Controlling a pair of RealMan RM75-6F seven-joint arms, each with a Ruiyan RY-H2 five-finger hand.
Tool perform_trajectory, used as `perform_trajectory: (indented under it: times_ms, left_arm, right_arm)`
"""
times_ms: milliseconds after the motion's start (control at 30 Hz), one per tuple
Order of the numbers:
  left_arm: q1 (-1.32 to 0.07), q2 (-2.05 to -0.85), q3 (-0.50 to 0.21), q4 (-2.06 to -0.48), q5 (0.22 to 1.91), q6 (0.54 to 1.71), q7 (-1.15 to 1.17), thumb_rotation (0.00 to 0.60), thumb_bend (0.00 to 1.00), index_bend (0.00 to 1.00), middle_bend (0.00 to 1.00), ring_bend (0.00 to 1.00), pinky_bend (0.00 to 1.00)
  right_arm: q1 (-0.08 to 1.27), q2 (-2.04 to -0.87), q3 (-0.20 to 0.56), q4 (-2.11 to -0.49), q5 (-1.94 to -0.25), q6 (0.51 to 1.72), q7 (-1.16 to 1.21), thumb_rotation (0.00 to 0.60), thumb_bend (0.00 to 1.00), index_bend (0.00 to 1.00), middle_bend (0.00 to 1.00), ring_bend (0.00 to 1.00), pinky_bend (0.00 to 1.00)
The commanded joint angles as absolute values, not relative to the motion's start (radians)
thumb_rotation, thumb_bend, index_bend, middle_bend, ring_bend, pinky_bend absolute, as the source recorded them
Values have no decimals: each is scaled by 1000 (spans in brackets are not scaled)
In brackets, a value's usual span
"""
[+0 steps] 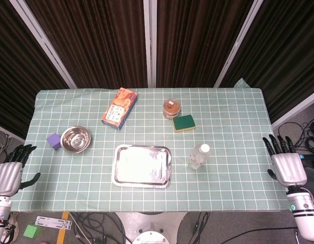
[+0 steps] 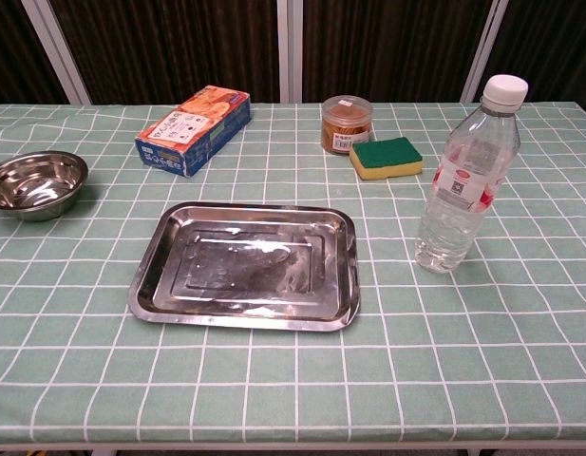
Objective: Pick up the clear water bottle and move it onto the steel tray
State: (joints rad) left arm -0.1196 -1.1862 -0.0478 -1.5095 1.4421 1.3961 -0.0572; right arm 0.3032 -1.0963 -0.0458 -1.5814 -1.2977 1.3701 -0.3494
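The clear water bottle [image 1: 199, 156] [image 2: 466, 178] stands upright with a white cap and red label, just right of the steel tray [image 1: 142, 165] [image 2: 160, 285], which holds nothing. My right hand [image 1: 285, 162] hovers off the table's right edge, fingers spread and holding nothing, well to the right of the bottle. My left hand [image 1: 11, 170] is off the table's left edge, fingers apart and holding nothing. Neither hand shows in the chest view.
A steel bowl [image 1: 75, 139] [image 2: 34, 183] and a purple cube [image 1: 54, 141] sit at the left. An orange and blue box [image 1: 119, 108] [image 2: 194, 130], a brown-filled jar [image 1: 171, 108] [image 2: 347, 124] and a green sponge [image 1: 184, 123] [image 2: 386, 157] lie behind the tray.
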Motion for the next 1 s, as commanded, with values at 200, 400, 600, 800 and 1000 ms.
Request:
perform_trajectory:
  times_ms: [200, 400, 600, 800, 1000]
  left_arm:
    - [-117, -1191, -43, -1517, 1455, 1410, -52, 600, 280, 185, 207, 110, 192]
    - [-121, -1188, -47, -1508, 1450, 1405, -58, 600, 281, 185, 207, 109, 192]
    - [-123, -1195, -52, -1494, 1448, 1408, -72, 600, 281, 185, 207, 110, 192]
    - [-124, -1213, -48, -1483, 1453, 1407, -77, 600, 281, 185, 207, 110, 192]
    - [-123, -1213, -48, -1478, 1458, 1416, -75, 600, 281, 185, 207, 109, 192]
  right_arm:
    - [257, -1144, -20, -1526, -1337, 1362, -196, 600, 33, 0, 40, 0, 0]
    - [265, -1175, 2, -1494, -1364, 1336, -109, 600, 0, 0, 50, 0, 0]
    - [282, -1248, 20, -1458, -1380, 1275, 53, 600, 0, 0, 56, 0, 0]
    - [311, -1371, 20, -1377, -1488, 1202, 833, 600, 0, 0, 70, 0, 0]
    - [352, -1464, 16, -1274, -1524, 1140, 1107, 600, 0, 0, 63, 0, 0]
